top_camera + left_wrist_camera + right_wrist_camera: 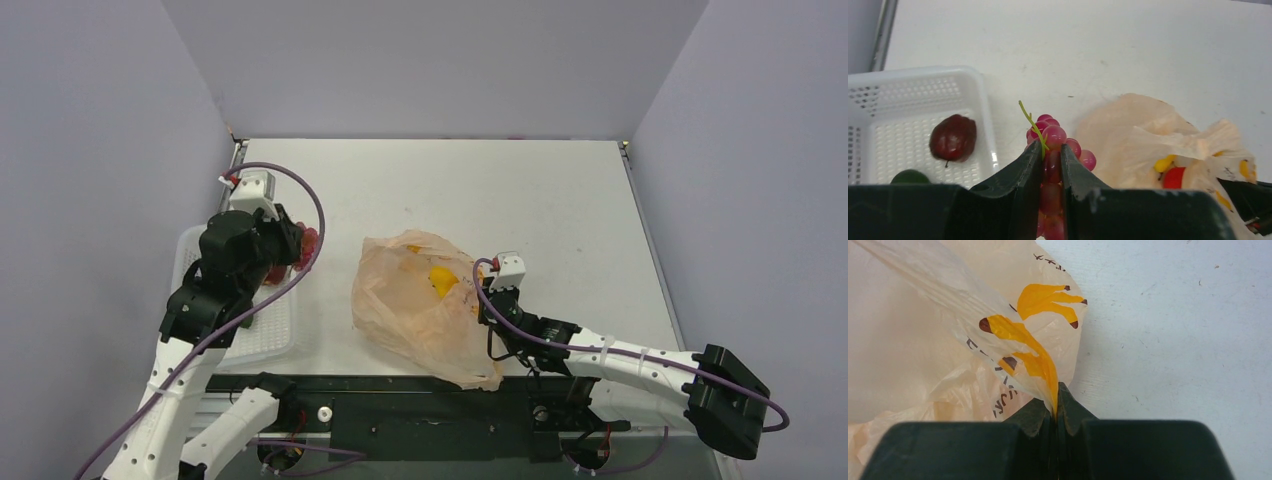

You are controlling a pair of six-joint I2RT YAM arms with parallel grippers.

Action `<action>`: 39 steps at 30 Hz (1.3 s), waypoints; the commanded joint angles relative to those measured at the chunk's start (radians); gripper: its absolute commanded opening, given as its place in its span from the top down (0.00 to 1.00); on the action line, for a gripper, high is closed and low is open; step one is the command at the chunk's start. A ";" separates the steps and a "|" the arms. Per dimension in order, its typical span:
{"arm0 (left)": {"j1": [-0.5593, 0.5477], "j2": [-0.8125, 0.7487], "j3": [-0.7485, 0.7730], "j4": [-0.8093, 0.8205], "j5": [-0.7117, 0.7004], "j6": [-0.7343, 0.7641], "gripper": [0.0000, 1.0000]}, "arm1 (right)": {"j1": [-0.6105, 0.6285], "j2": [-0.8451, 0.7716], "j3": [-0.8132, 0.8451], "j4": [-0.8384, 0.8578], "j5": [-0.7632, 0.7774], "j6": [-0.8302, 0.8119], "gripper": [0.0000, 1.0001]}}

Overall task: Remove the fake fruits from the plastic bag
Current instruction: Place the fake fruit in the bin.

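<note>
The peach-orange plastic bag (420, 305) lies crumpled in the middle of the table. My right gripper (487, 300) is shut on a fold of the bag (923, 340) at its right edge, the film pinched between its fingertips (1057, 390). My left gripper (1051, 147) hangs left of the bag, shut on a cluster of red berries (1055, 135) with a green stem. A dark red round fruit (953, 137) lies in the white basket (923, 72). Through the bag's film (1148, 135) a bright red fruit (1174, 177) shows.
The white mesh basket (265, 330) sits at the table's left edge under my left arm, with a dark green object (909, 176) in it. Something yellow (440, 278) shows inside the bag. Grey walls close in the table on three sides.
</note>
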 commanded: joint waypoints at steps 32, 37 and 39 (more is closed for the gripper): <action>0.025 -0.052 -0.336 0.091 -0.522 -0.053 1.00 | -0.011 0.042 0.021 0.057 -0.021 -0.003 1.00; 0.029 -0.036 -0.342 0.037 -0.583 -0.104 1.00 | -0.011 0.041 0.019 0.061 -0.023 0.002 1.00; 0.029 -0.040 -0.344 0.033 -0.590 -0.115 1.00 | -0.011 0.047 0.020 0.065 -0.026 0.005 1.00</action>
